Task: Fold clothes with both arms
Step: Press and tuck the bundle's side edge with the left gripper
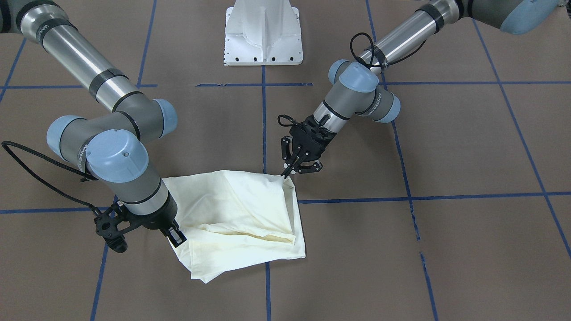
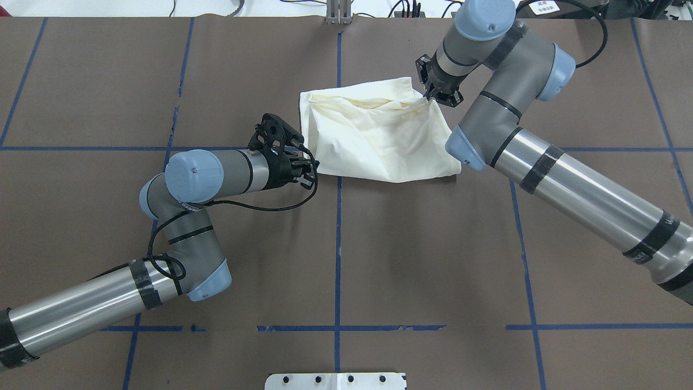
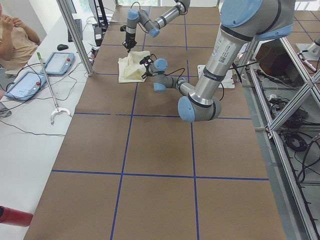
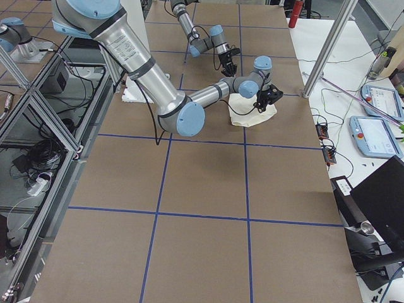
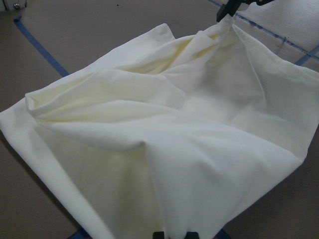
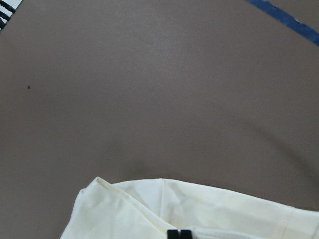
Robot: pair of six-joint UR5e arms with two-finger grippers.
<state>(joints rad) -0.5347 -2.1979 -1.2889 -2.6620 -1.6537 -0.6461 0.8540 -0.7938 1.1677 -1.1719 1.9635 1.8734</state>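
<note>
The brown table (image 2: 346, 260) carries blue tape lines (image 2: 338, 244). The folded cream T-shirt (image 2: 379, 135) lies stretched between both grippers. The left gripper (image 1: 286, 174) is closed, pinching one corner. The right gripper (image 2: 432, 97) is clamped on the opposite edge. The left wrist view shows ridges of cloth running ahead to the right gripper.

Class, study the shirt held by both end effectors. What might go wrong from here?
1. The left end effector pinches only a corner tip of the shirt. The thin fabric might slip out if pulled.
2. The right end effector also grips just an edge, and the cloth between the two is slack and creased, so the fold may land wrinkled or uneven.
</note>
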